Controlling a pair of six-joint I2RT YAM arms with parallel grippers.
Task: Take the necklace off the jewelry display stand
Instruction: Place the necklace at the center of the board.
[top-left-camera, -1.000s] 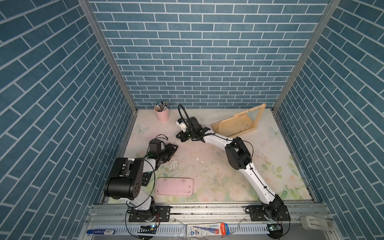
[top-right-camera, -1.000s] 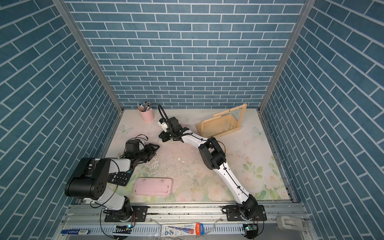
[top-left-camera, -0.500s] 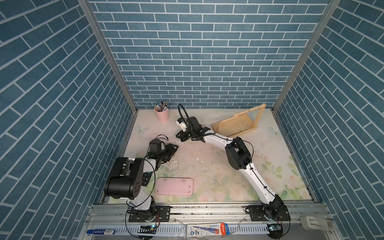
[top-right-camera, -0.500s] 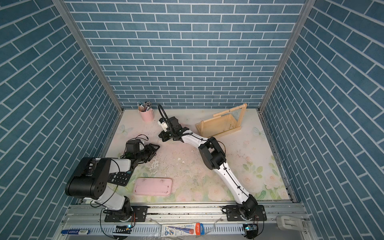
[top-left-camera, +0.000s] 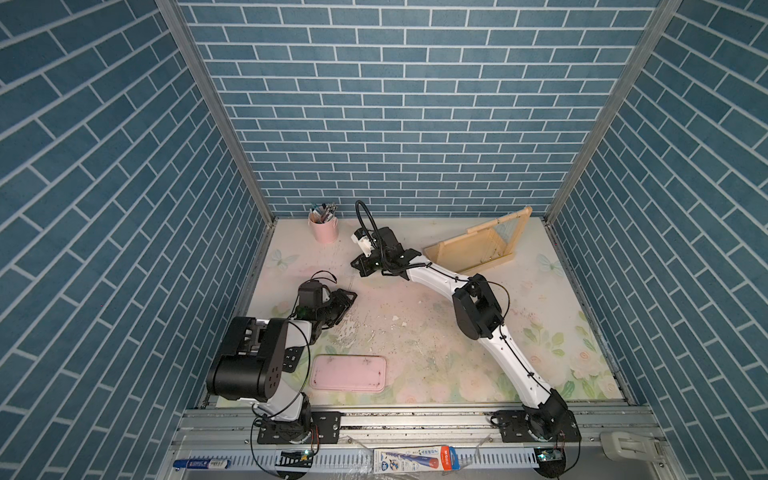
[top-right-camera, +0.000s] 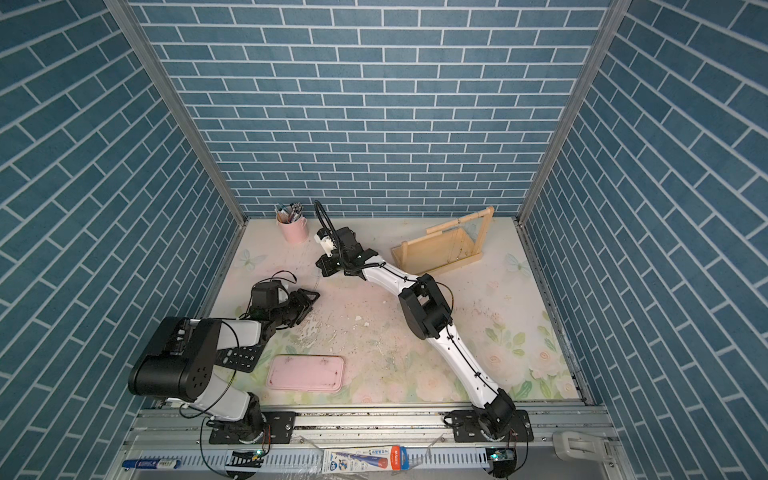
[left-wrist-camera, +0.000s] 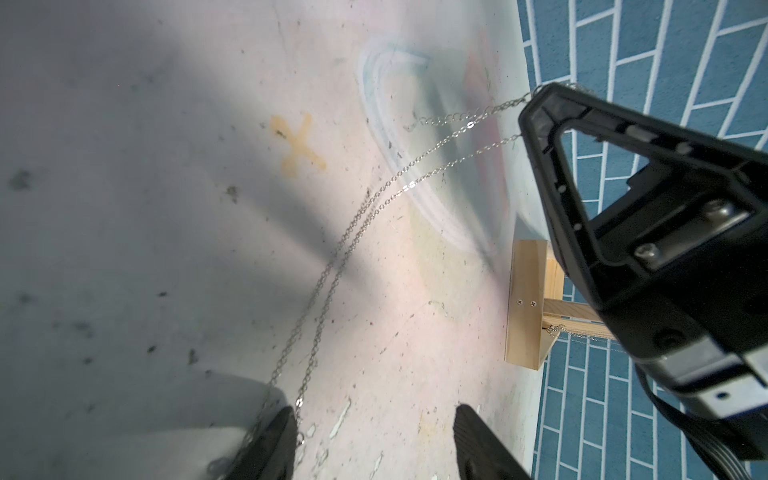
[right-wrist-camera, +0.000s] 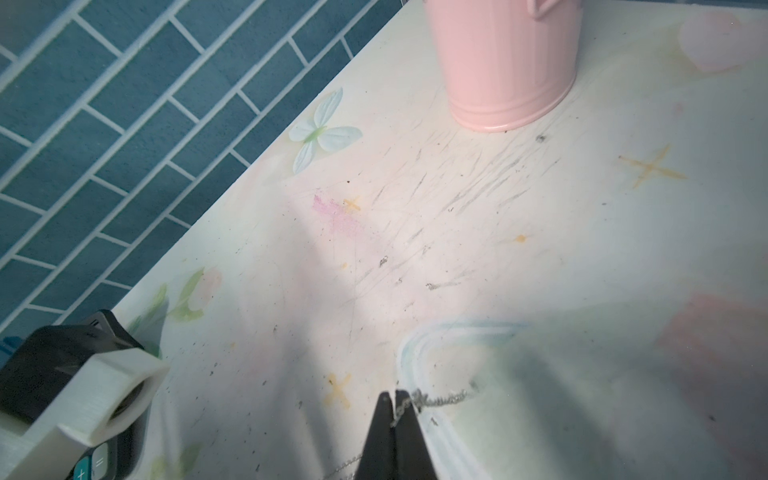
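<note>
The necklace (left-wrist-camera: 374, 199) is off the stand (top-left-camera: 469, 253) and well apart from it, strung just above the table (top-left-camera: 415, 332) between the two arms. The right gripper (right-wrist-camera: 392, 395) is pinched together on it near one end. The left gripper (left-wrist-camera: 374, 419) stands apart, with the chain draped against one finger (left-wrist-camera: 278, 440). It is best lowered gently, I judge, so it does not snag that finger. The left wrist view shows most of the chain, while both top views barely show it.
</note>
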